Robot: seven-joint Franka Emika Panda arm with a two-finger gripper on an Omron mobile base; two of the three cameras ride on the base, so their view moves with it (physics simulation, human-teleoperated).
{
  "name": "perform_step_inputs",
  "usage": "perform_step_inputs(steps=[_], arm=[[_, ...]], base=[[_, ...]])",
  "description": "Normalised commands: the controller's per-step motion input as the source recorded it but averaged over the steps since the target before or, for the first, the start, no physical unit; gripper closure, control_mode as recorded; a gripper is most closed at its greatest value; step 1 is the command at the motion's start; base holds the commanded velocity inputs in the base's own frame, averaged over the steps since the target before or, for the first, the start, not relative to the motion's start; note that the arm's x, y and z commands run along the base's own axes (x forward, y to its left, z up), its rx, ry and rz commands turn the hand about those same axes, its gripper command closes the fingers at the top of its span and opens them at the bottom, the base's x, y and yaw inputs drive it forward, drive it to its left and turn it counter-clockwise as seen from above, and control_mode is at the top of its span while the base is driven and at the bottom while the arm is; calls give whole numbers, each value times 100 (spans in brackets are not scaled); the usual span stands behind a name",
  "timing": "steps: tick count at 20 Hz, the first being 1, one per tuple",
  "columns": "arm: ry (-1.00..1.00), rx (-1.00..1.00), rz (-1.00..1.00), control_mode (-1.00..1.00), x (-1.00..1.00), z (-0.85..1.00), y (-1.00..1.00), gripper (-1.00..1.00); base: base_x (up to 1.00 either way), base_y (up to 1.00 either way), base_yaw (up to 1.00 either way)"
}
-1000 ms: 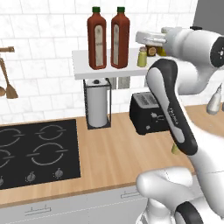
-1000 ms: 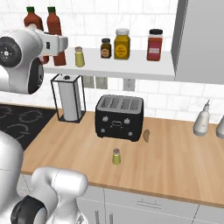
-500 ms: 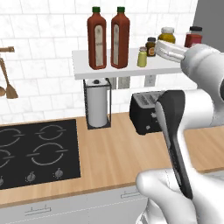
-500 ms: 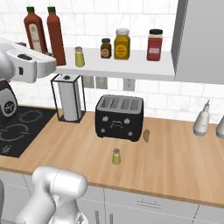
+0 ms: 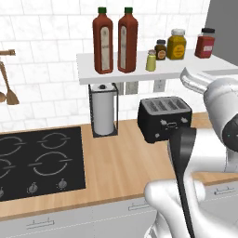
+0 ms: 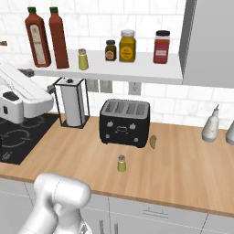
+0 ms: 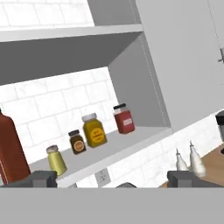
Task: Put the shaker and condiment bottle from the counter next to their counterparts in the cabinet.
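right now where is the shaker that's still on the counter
In the right base view the shaker stands upright on the counter, alone in front of the black toaster and nearer the front edge.

Both bottles (image 5: 115, 40) upright on shelf (image 5: 139, 73); shaker (image 6: 121, 163) on counter (image 6: 183, 169).

- Bare counter (image 6: 183, 160) all around the shaker (image 6: 121, 163); my way down is free.
- Toaster (image 6: 124, 122) stands behind it.
- Shelf (image 5: 195, 65) gap beside 2 bottles (image 5: 115, 41) is narrow.
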Motion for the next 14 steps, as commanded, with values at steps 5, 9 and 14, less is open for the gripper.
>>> perform_step_inputs(steps=[5,9,14], arm=[[1,0,-16,-100,-21,-72,-25,-100],[6,0,-18,-100,-22,-77,-18,-100],[17,0,-9,-100,-2,-76,-2,-100]], base=[[0,0,0],[0,0,0],[0,0,0]])
